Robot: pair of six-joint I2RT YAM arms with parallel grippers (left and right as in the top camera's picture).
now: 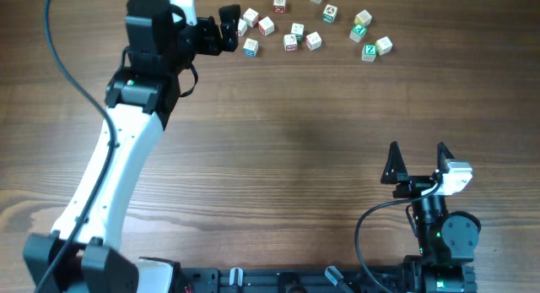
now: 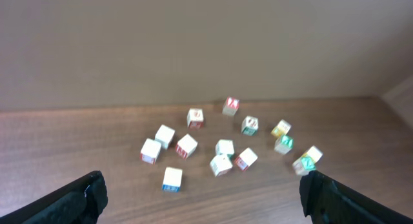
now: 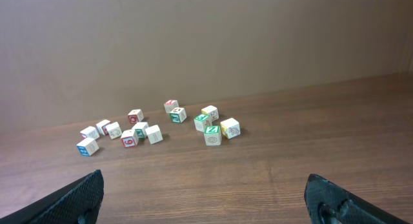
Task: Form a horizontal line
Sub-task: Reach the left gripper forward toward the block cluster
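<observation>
Several small white letter cubes lie scattered at the table's far edge; no touching row shows. A blue-printed cube (image 1: pixel 251 46) lies nearest my left gripper and shows in the left wrist view (image 2: pixel 171 179) and the right wrist view (image 3: pixel 86 146). A red-printed cube (image 1: pixel 291 42) (image 2: pixel 245 159) and a mostly plain white cube (image 1: pixel 266 25) lie apart from it. My left gripper (image 1: pixel 232 29) (image 2: pixel 206 208) is open and empty, just left of the cluster. My right gripper (image 1: pixel 418 162) (image 3: pixel 206 201) is open and empty near the front, far from the cubes.
Green-printed cubes (image 1: pixel 369 51) (image 3: pixel 211 135) lie loose at the right end of the cluster. A wall rises right behind the cubes. The left arm (image 1: pixel 126 149) stretches across the table's left side.
</observation>
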